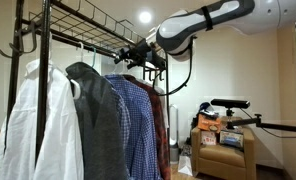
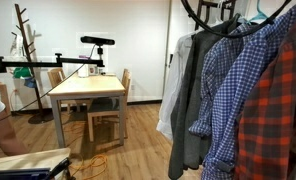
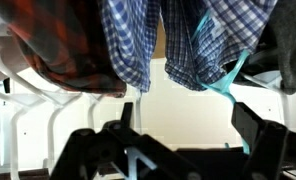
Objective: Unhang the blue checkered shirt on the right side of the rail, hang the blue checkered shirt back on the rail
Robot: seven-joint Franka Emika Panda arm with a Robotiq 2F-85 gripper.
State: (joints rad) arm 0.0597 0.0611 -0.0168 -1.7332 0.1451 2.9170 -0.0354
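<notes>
**Blue checkered shirt on the rail, open fingers close to its top**

Blue and white checks mark the shirt of the task: the blue checkered shirt hangs on the rail of the black rack, toward the end of the row. Its long axis is vertical, with the collar up at the rail and the hem and sleeves pointing down to the floor. The line of its shoulders goes across the rail, so in an exterior view one sees it roughly face-on. On one side it touches a grey jacket, on the other side a second blue checkered shirt, with a red plaid shirt beyond it; a white shirt hangs further along. In an exterior view the blue checkered shirt shows one sleeve hanging straight down in front of the red plaid shirt.

The white arm reaches in at the height of the rail. The fingers are just beside the top of the blue checkered shirt. From this view I cannot tell if they touch the hanger or the cloth.

In the wrist view the fingers stand wide apart at the lower edge, and nothing is between them. The two blue checkered shirts fill the upper middle, apart from the fingers, with pale background between. A teal hanger comes out of the blue cloth and points toward the finger on that side.
</notes>
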